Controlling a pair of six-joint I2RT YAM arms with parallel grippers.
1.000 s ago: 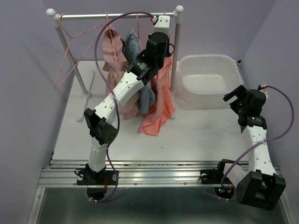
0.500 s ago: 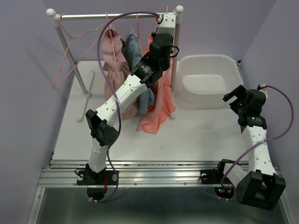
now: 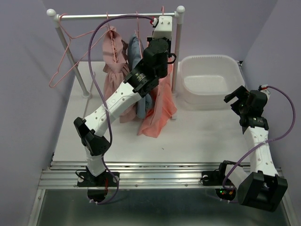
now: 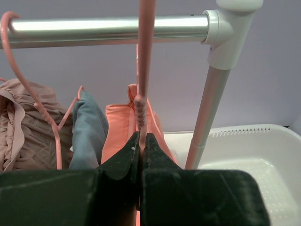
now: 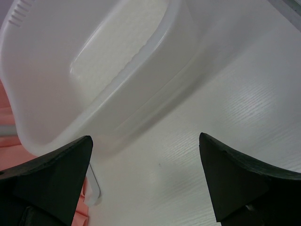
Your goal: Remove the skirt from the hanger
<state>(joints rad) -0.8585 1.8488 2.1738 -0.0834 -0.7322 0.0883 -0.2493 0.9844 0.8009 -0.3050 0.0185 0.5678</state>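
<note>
**Left end effector pinches the skirt's hanger at the rail**

The white surface (image 3: 197, 136) carries a clothes rack (image 3: 84, 16) whose rail runs just above the left end effector (image 4: 141, 141). A white tub (image 3: 209, 57) sits to the right of that end effector, past the rack's upright post. The tub also lies directly ahead of the right end effector (image 5: 145, 139), which hovers low over the surface.

Three garments hang at the rail. A dusty pink dress (image 3: 114, 70) is farthest to the left of the left end effector, and a blue garment (image 4: 89, 127) comes next. The coral skirt (image 3: 162, 101) is on its hanger straight below and beyond the left fingertips. Its lower edge is bunched on the surface. An empty pink hanger (image 3: 70, 61) dangles at the far left end of the rail, well apart from both arms.

The skirt's hanger (image 4: 145, 56) is thin pink wire, its hook lifted off the rail. Its twisted neck runs down into the left end effector, whose fingers are pressed together on the wire with no gap showing. The right end effector is spread wide and holds nothing.
</note>
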